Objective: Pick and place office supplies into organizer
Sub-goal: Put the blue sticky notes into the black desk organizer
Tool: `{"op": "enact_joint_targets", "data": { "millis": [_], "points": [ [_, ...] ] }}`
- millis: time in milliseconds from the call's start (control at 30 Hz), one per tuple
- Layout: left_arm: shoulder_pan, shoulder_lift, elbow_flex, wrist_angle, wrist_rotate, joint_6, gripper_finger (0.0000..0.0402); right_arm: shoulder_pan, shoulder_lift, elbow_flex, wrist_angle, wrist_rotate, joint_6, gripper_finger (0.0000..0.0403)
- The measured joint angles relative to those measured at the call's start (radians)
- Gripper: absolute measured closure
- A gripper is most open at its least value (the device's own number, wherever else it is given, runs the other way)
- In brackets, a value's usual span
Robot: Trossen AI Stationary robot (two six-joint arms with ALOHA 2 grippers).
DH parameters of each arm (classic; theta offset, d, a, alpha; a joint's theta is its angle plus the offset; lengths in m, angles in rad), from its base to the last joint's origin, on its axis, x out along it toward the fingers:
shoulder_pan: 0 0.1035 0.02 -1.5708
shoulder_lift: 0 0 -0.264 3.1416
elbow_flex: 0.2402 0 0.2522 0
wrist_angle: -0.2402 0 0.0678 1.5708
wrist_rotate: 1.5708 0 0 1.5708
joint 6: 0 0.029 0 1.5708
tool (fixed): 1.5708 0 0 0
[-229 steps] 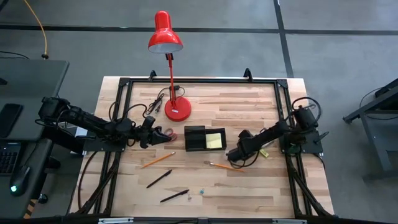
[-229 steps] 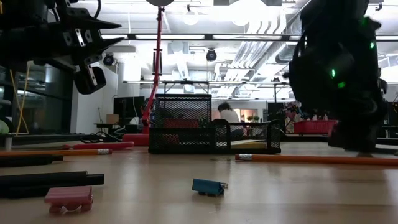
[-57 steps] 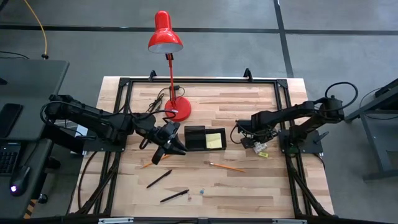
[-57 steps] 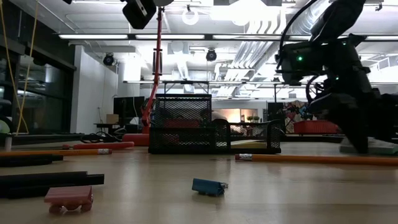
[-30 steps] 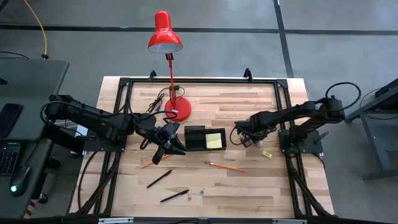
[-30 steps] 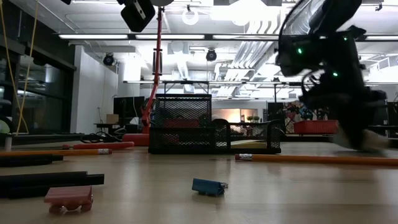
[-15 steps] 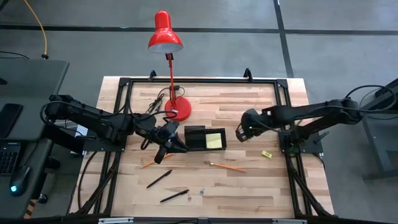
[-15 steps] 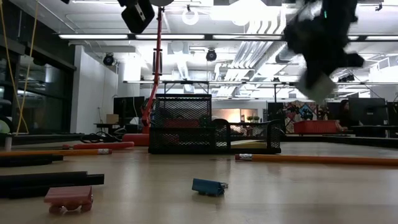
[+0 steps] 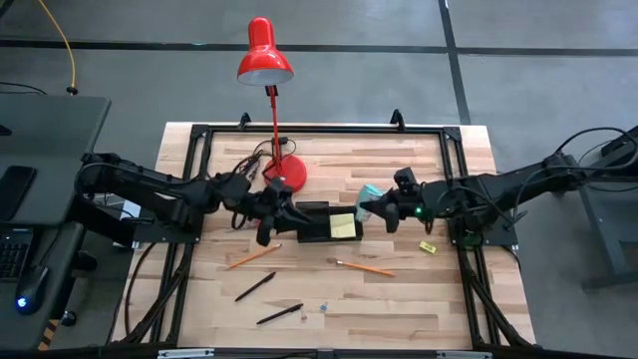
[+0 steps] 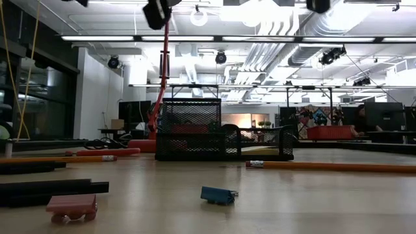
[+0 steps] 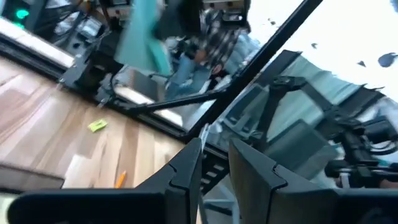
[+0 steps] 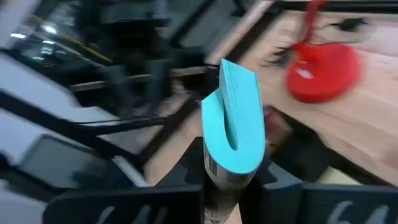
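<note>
1. Pale wood plank surface (image 9: 399,299), and nearest the front edge are a tiny blue clip (image 10: 218,195) and a small pink block (image 10: 71,207), with two black pens (image 9: 255,286) lying just behind them.
2. A bit further back, two orange pencils: one (image 9: 364,267) right of centre, the other (image 9: 251,256) left of centre.
3. Small yellow block (image 9: 427,246) sits alone over by the right side.
4. Mid-surface is the low black mesh two-compartment organizer (image 9: 317,222), with a yellow square sticky-note pad (image 9: 343,226) lying in its right compartment.
5. Left hand (image 9: 289,211) is at the organizer's left end; its fingers (image 11: 186,168) are nearly together with only a narrow gap. Nothing's between them.
6. Right hand (image 9: 377,207) hangs in the air just right of the organizer, clamped on a teal sticky-note pad (image 12: 233,127) that's bent over in the grip.
7. Behind all that, the red desk lamp (image 9: 283,173) stands on its round base.
</note>
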Motion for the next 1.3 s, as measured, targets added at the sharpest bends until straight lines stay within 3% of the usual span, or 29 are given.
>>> {"op": "enact_joint_targets", "data": {
  "millis": [367, 533, 700, 833, 967, 1300],
  "points": [
    [0.094, 0.008, 0.0, 0.079, 0.259, -0.011, 0.0321, 0.089, 0.056, 0.0, 0.309, -0.103, -0.009, 0.0385],
    [0.086, 0.041, 0.001, 0.177, 0.308, -0.023, 0.0257, 0.092, 0.137, 0.0, 0.364, -0.113, 0.0, 0.0385],
    [0.085, 0.082, -0.001, 0.092, 0.329, -0.103, 0.0175, 0.093, 0.23, 0.0, 0.563, -0.152, -0.018, 0.0385],
    [0.079, 0.1, 0.0, 0.094, 0.363, -0.116, 0.0141, 0.093, 0.299, 0.0, 0.614, -0.161, 0.002, 0.0385],
    [0.062, 0.102, 0.0, 0.127, 0.372, -0.116, 0.0141, 0.092, 0.354, 0.0, 0.64, -0.171, 0.041, 0.0385],
    [0.032, 0.102, 0.0, 0.128, 0.336, -0.114, 0.0193, 0.085, 0.398, 0.0, 0.734, -0.157, 0.036, 0.0385]
  ]
}}
